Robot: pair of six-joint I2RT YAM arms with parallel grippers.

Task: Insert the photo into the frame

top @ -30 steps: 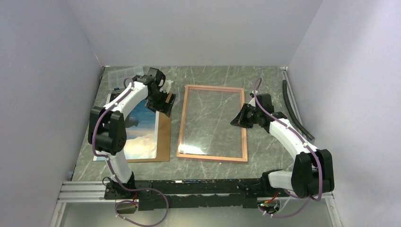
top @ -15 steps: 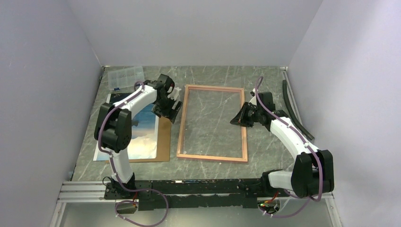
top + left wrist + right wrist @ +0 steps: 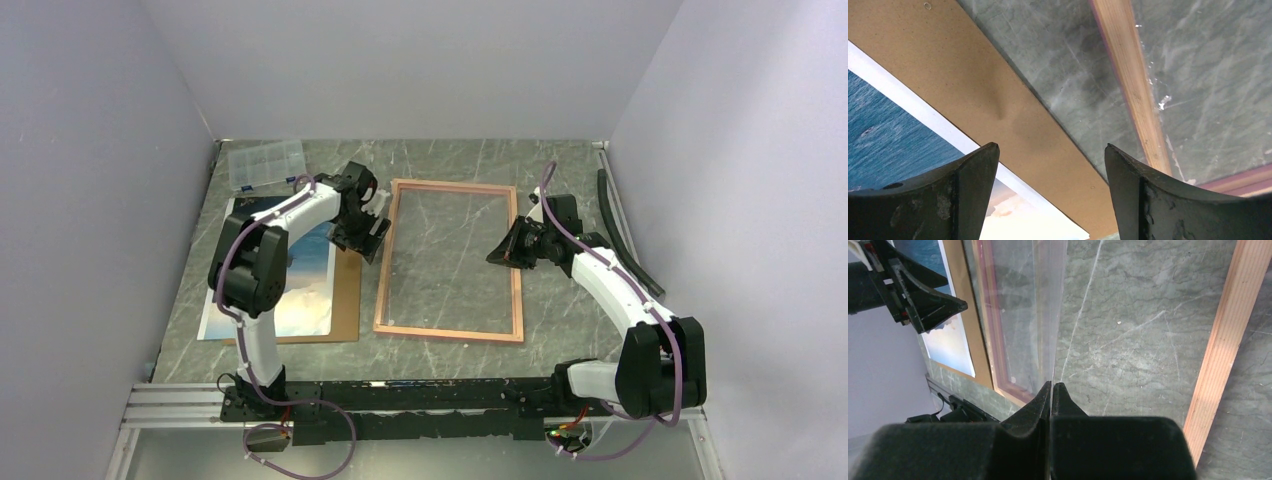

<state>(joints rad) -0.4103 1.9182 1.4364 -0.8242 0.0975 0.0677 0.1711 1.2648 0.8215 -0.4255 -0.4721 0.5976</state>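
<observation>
The photo (image 3: 308, 288) is still face up on the brown backing board (image 3: 347, 300) left of the frame (image 3: 449, 332), but the open, empty left claw (image 3: 366, 232) just slid off it toward the frame while the right claw (image 3: 503, 250) is pinched on what looks like the clear pane (image 3: 1048, 315), so no pickup yet.

Photo (image 3: 305, 290): deep blue sea, dark patch mid, pale cloudy sky, white border. Backing board (image 3: 348, 295): plain mid-brown. Frame (image 3: 450, 333): pinkish-tan from above; close up it's tan wood grain w/ pink edge. Clear pane (image 3: 1048, 315): colourless. Table (image 3: 570, 310): grey-green marble, thin white veins. Compartment box (image 3: 265, 163): transparent. L arm (image 3: 290, 205) & R arm (image 3: 610, 280): white shells, black joints, purple cabling. L gripper (image 3: 1050, 150) & R gripper (image 3: 1051, 385): matte black. Walls (image 3: 400, 70): pale lilac. Strip (image 3: 622, 230) by rt wall: black.
</observation>
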